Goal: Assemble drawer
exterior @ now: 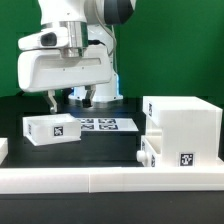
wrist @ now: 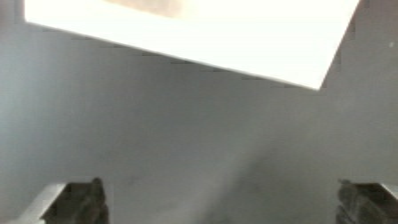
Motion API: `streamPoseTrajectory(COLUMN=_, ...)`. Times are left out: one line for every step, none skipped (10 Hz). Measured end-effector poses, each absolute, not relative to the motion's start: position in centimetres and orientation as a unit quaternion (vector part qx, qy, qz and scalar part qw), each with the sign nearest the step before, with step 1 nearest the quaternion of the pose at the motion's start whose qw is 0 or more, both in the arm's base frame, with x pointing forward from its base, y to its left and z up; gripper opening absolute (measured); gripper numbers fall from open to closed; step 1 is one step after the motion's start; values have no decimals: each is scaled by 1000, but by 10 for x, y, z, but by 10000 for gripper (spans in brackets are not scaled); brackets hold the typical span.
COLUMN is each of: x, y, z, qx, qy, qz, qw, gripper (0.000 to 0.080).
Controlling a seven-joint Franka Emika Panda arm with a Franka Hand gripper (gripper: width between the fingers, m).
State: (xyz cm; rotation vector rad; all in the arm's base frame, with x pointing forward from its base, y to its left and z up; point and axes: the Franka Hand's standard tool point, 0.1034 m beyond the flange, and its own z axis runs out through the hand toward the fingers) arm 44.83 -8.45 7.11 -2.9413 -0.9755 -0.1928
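Note:
A small white open-top tray [exterior: 52, 128] with a black-and-white tag lies on the dark table at the exterior view's left. The large boxy housing [exterior: 190, 118] stands at the right. A second small tray [exterior: 154, 151] sits against its lower left side. I cannot tell how far in it is. My gripper [exterior: 70, 98] hangs open and empty just above and behind the left tray. In the wrist view the gripper [wrist: 222, 205] shows two dark fingertips [wrist: 75, 200] wide apart over bare table. A blurred white surface [wrist: 196, 35] lies beyond them. I cannot tell which part it is.
The marker board [exterior: 108, 125] lies flat between the left tray and the housing. A long low white rail [exterior: 100, 181] runs along the front edge of the table. A green backdrop stands behind the arm.

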Motion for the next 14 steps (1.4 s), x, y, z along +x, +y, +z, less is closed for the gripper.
streamPoseTrajectory(x=444, y=-84, z=70, qx=-947, qy=-313, qz=-61, qw=18, gripper=649)
streamPoseTrajectory(x=444, y=-84, z=70, qx=-947, qy=-314, qz=-61, qw=18, gripper=649)
streamPoseTrajectory(x=444, y=-84, z=69, qx=-947, qy=-314, qz=-61, qw=18, gripper=649)
streamPoseTrajectory(x=444, y=-84, z=69, qx=-947, qy=-314, qz=-61, qw=18, gripper=649)
streamPoseTrajectory(x=444, y=-84, z=69, qx=-947, qy=-314, qz=-61, qw=18, gripper=649)
streamPoseTrajectory(x=443, y=-84, z=69, qx=-948, qy=-313, qz=-60, qw=19, gripper=649)
streamPoseTrajectory(x=437, y=-86, z=66, qx=-949, qy=-310, qz=-59, qw=18, gripper=649)
streamPoseTrajectory(x=427, y=-86, z=61, qx=-949, qy=-309, qz=-60, qw=14, gripper=649)
streamPoseTrajectory(x=419, y=-87, z=57, qx=-950, qy=-307, qz=-58, qw=14, gripper=649)
streamPoseTrajectory(x=411, y=-88, z=54, qx=-951, qy=-304, qz=-59, qw=12, gripper=649)
streamPoseTrajectory(x=400, y=-89, z=47, qx=-952, qy=-300, qz=-57, qw=13, gripper=649)
streamPoseTrajectory(x=390, y=-89, z=39, qx=-954, qy=-295, qz=-53, qw=16, gripper=649)
streamPoseTrajectory(x=383, y=-90, z=31, qx=-955, qy=-290, qz=-54, qw=16, gripper=649)
streamPoseTrajectory(x=377, y=-90, z=23, qx=-957, qy=-286, qz=-54, qw=17, gripper=649)
